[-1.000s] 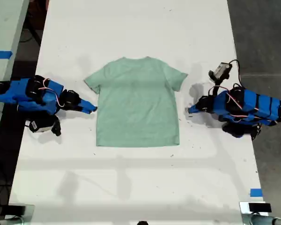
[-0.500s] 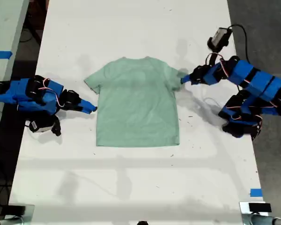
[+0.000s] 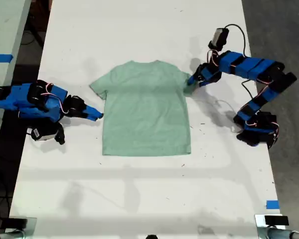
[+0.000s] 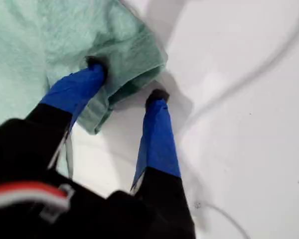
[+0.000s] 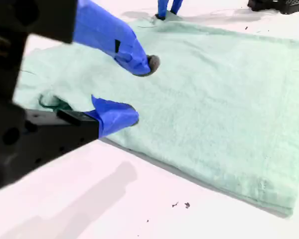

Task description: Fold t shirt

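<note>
Our first arm, on the exterior view's right, has lifted off the table [image 3: 139, 199] and stretched farther toward the t shirt [image 3: 145, 107]. Our first claw [image 3: 192, 82] has reached the sleeve on the exterior view's right: one blue finger [image 4: 74, 89] now presses on the cloth, the other on bare table beside it, jaws apart. The sleeve has bunched slightly inward.

One shirt [image 3: 146, 107] lies on one white bench [image 3: 139, 30]. Two blue arms sit on it, each with one tool: my first tool [image 3: 191, 82] and my second tool [image 3: 96, 115]. One blue tape strip [image 3: 272, 204] marks the bench edge.
</note>
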### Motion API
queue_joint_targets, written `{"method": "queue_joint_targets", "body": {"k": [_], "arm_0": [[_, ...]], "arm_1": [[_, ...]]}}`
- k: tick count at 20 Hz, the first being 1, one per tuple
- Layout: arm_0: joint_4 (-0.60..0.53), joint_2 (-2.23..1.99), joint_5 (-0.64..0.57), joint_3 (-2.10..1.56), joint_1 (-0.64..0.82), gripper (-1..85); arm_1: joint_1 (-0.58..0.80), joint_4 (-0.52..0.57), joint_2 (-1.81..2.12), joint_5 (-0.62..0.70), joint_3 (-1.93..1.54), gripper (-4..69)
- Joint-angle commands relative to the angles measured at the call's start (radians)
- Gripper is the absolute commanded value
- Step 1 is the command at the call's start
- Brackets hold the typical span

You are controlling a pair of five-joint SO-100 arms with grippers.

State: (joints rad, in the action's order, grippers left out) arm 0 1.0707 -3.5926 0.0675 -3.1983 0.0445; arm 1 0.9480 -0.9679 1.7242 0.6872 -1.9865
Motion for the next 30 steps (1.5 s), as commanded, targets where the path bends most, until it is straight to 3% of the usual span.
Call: {"method": "queue_joint_targets", "body": {"k": [1, 5, 8, 12, 16, 17, 19, 21, 22, 24, 30], "arm_0": [[-0.006, -0.006, -0.005, -0.011, 0.005, 12.2], [-0.006, -0.006, -0.005, -0.011, 0.005, 12.2], [-0.006, -0.006, -0.005, -0.011, 0.005, 12.2], [-0.006, -0.006, -0.005, -0.011, 0.005, 12.2], [-0.006, -0.006, -0.005, -0.011, 0.005, 12.2], [-0.006, -0.006, -0.005, -0.011, 0.005, 12.2], [-0.006, -0.006, -0.005, -0.011, 0.005, 12.2], [-0.006, -0.006, -0.005, -0.011, 0.005, 12.2], [-0.006, -0.006, -0.005, -0.011, 0.005, 12.2], [-0.006, -0.006, -0.005, -0.011, 0.005, 12.2], [-0.006, -0.006, -0.005, -0.011, 0.005, 12.2]], "arm_1": [[0.009, 0.038, -0.046, -0.023, 0.064, 0.6], [-0.055, 0.003, 0.083, -0.02, 0.077, 0.6], [-0.256, -0.023, 0.167, -0.023, 0.213, 0.6], [-0.506, 0.051, 0.035, -0.032, 0.394, 0.6], [-0.627, 0.118, -0.179, -0.031, 0.561, 0.6], [-0.64, 0.103, -0.229, -0.028, 0.614, 2.9], [-0.646, 0.04, -0.255, -0.015, 0.683, 16.1], [-0.615, -0.057, -0.178, -0.018, 0.676, 19.8], [-0.592, -0.094, -0.109, -0.026, 0.63, 20.1], [-0.552, -0.112, 0.095, -0.057, 0.436, 1.2], [-0.603, 0.023, 0.946, -0.222, -0.514, 1.2]]}}
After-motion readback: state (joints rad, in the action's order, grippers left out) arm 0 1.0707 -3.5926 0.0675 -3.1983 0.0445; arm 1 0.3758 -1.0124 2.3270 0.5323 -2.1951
